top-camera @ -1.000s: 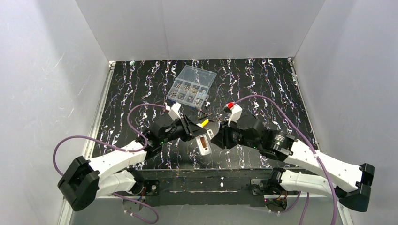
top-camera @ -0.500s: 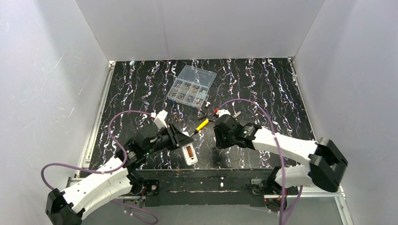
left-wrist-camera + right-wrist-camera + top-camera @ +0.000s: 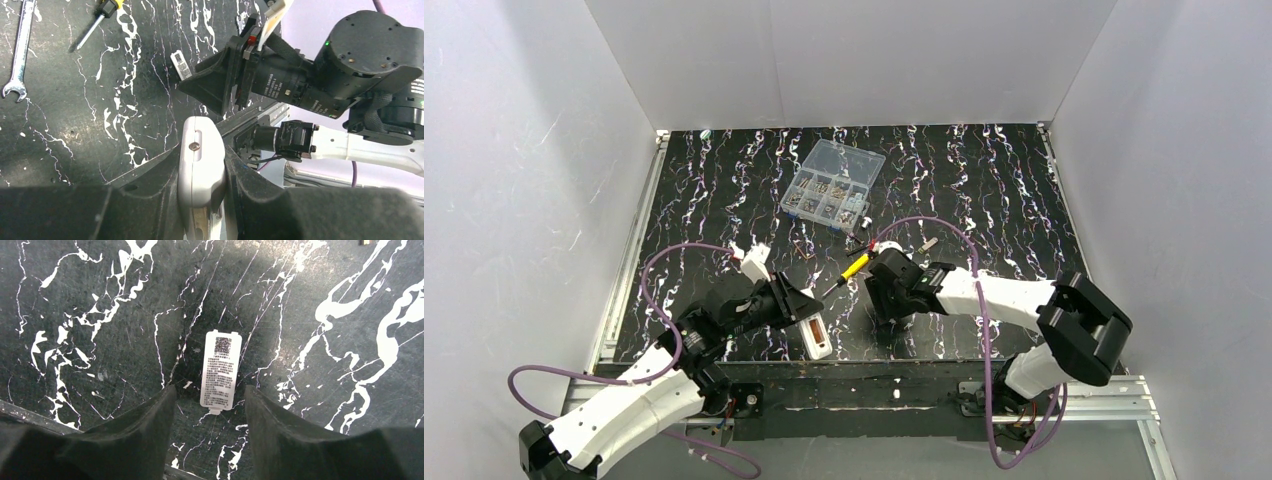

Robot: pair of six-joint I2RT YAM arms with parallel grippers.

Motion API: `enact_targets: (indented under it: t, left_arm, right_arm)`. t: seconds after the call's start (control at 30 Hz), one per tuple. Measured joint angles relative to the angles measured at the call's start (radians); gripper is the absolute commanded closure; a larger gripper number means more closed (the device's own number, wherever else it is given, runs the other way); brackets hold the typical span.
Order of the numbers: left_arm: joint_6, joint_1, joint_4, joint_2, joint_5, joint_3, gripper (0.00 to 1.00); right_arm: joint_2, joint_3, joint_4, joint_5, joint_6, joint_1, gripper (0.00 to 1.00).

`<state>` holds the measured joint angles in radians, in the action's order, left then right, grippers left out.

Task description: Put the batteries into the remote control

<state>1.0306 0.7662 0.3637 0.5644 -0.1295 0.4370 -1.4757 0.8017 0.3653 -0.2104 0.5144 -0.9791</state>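
My left gripper (image 3: 808, 316) is shut on the white remote control (image 3: 818, 337) and holds it near the table's front edge. In the left wrist view the remote (image 3: 200, 175) sits clamped between the fingers, with a screw hole at its top. My right gripper (image 3: 879, 303) is open and points down at the table. In the right wrist view a small white cover with a printed label (image 3: 220, 371) lies flat on the table between the open fingers (image 3: 150, 420), untouched. No batteries show in any view.
A yellow-handled screwdriver (image 3: 854, 267) lies just behind the two grippers. A clear compartment box (image 3: 832, 185) of small metal parts stands farther back. A wrench (image 3: 17, 55) lies on the black marbled table (image 3: 984, 190). White walls enclose the table.
My left arm has drawn back toward the near left with the remote in its grip. My right gripper has moved left and lowered over the white cover.
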Motion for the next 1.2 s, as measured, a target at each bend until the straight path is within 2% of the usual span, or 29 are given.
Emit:
enact_targets:
  t: [0.13,0.33,0.57,0.73,0.93,1.2]
  left_arm:
    - [0.001,-0.004,-0.004,0.003,0.0,0.0,1.0]
    - [0.001,-0.01,-0.012,0.004,0.0,0.008,1.0]
    - [-0.006,-0.016,-0.029,0.003,-0.001,0.035,1.0]
    - [-0.006,-0.018,-0.036,0.003,-0.002,0.035,1.0]
    - [-0.011,-0.025,-0.06,-0.019,-0.002,0.035,1.0]
    - [-0.029,-0.034,-0.081,-0.02,-0.005,0.037,1.0]
  right_arm:
    - [0.029,0.0,-0.001,-0.003,-0.023,0.0,0.34]
    - [0.088,0.058,0.01,0.013,-0.154,0.046,0.37]
    - [0.105,0.067,-0.106,0.32,-0.501,0.274,0.37]
    - [-0.079,0.243,-0.013,0.48,-0.733,0.341,0.36]
    - [-0.274,0.373,0.026,0.504,-0.922,0.34,0.36]
    - [-0.352,0.431,0.046,0.477,-0.985,0.34,0.37]
